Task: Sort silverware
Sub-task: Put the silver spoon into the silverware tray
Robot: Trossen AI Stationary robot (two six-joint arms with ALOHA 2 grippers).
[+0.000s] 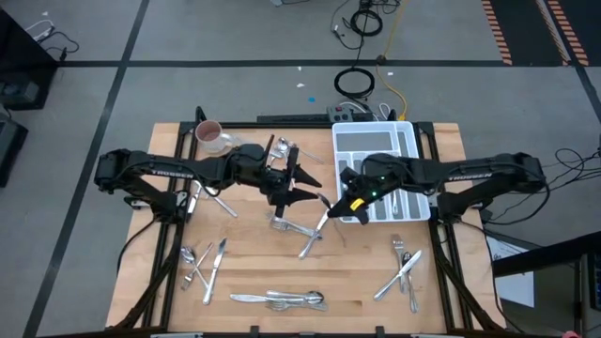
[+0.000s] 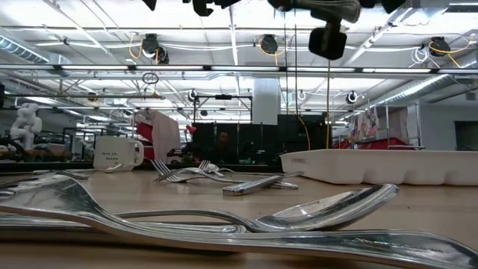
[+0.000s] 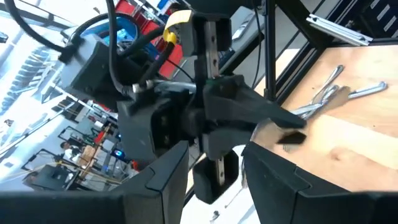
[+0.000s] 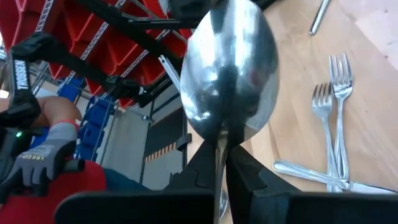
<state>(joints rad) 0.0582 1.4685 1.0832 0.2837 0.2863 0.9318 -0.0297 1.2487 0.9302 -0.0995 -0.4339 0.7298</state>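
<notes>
Spoon (image 4: 227, 74) pinched upright in the right gripper (image 4: 222, 163) above mid-table; left gripper (image 1: 299, 188) faces it, fingers spread, holding nothing.

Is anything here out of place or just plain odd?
Yes: the right claw pinches a spoon by its neck, bowl up in the air, beside the white tray. Loose forks and other pieces lie scattered across the wooden table, unsorted.
</notes>
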